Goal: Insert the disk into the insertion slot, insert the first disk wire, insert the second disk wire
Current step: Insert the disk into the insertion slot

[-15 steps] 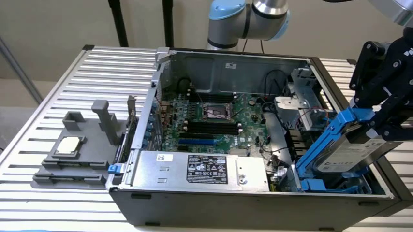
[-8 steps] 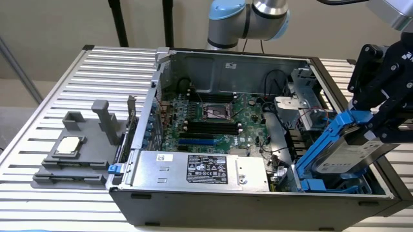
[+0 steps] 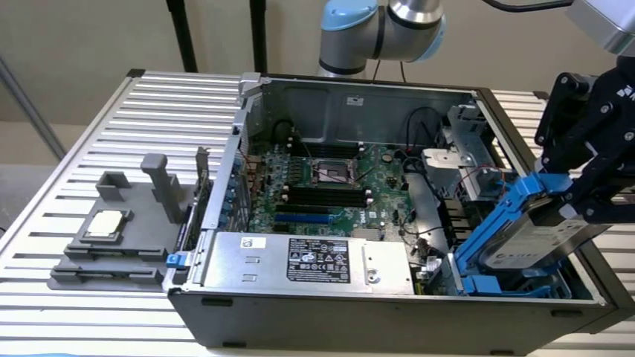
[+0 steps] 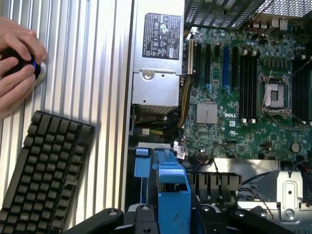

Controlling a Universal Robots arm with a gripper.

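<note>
The disk (image 3: 540, 242), a silver-grey drive with a white label in a bright blue carrier frame (image 4: 171, 187), hangs tilted at the exterior view's right. Its lower end dips into the insertion slot (image 3: 501, 286), the metal bay with blue rails in the open computer case's near right corner. My black gripper (image 3: 581, 201) is shut on the disk's upper end, and in the wrist view its fingers (image 4: 141, 217) flank the blue carrier. Thin cables (image 3: 478, 178) run beside the bay; I cannot tell which are the disk wires.
The case holds a green motherboard (image 3: 328, 186) and a silver power supply (image 3: 308, 260). A dark grey fixture tray (image 3: 74, 271) with a chip sits at the exterior view's left. A person's hand (image 4: 14, 68) and a black keyboard (image 4: 44, 175) rest on the slatted table.
</note>
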